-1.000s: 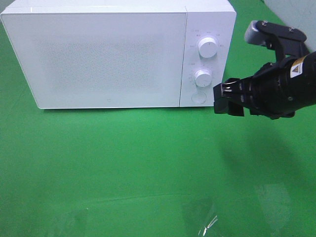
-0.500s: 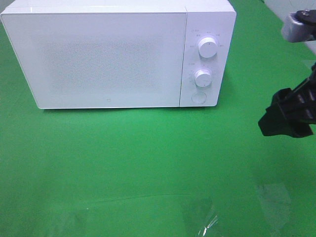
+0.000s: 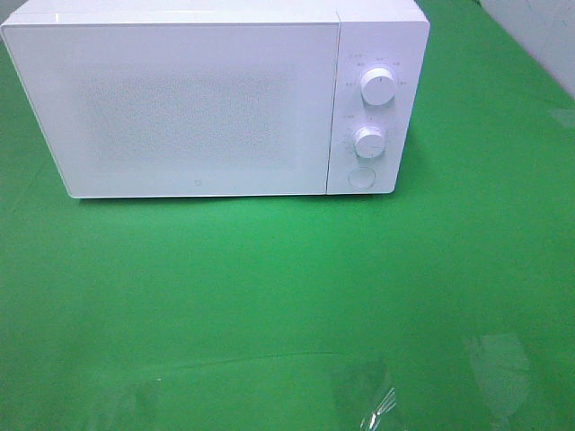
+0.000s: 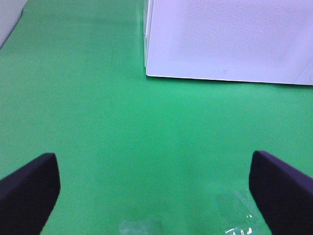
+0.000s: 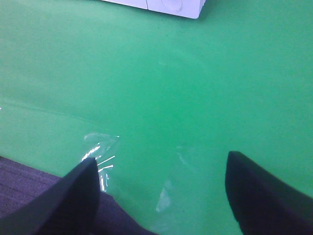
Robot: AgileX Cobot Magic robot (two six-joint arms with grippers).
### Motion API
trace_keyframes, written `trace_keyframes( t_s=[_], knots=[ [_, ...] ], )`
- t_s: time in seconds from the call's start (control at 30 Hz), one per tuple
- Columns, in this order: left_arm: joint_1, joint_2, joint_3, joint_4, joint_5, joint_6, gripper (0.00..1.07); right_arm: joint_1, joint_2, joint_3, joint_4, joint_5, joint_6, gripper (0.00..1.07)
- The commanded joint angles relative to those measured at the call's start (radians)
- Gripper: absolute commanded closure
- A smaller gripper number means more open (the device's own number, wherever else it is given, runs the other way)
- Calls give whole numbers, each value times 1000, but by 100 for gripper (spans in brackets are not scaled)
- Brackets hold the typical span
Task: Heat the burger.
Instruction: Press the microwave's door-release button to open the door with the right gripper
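**Desk:** What do you have, left to right?

**Operator:** My left gripper (image 4: 154, 167) hangs over the green cloth (image 3: 269, 287), fingers spread wide with nothing between them. The white microwave (image 3: 198, 99) stands at the back with its door (image 3: 180, 108) closed. On the panel at its right I see the upper knob (image 3: 378, 87), the lower knob (image 3: 369, 141) and the round button (image 3: 361, 177).

**Desk:** And the right side? The burger?

**Operator:** My right gripper (image 5: 162, 161) is also parted, holding nothing, above a patch of clear film (image 5: 100, 147). I can't tell where the burger is, as no view shows it.
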Motion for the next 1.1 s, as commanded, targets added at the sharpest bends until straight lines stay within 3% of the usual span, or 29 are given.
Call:
trace_keyframes(
  t_s=[0.03, 0.3, 0.7, 1.1],
  knots=[
    [3, -16, 3, -2, -6, -1, 10, -27, -120, 6, 2, 81, 2, 37],
    [3, -16, 3, -2, -6, -1, 10, -222, -398, 24, 2, 152, -93, 37],
    [3, -16, 3, -2, -6, -1, 10, -381, -645, 162, 5, 120, -99, 37],
    [3, -16, 3, -2, -6, -1, 10, -404, -645, 196, 21, 49, -62, 37]
  ],
)
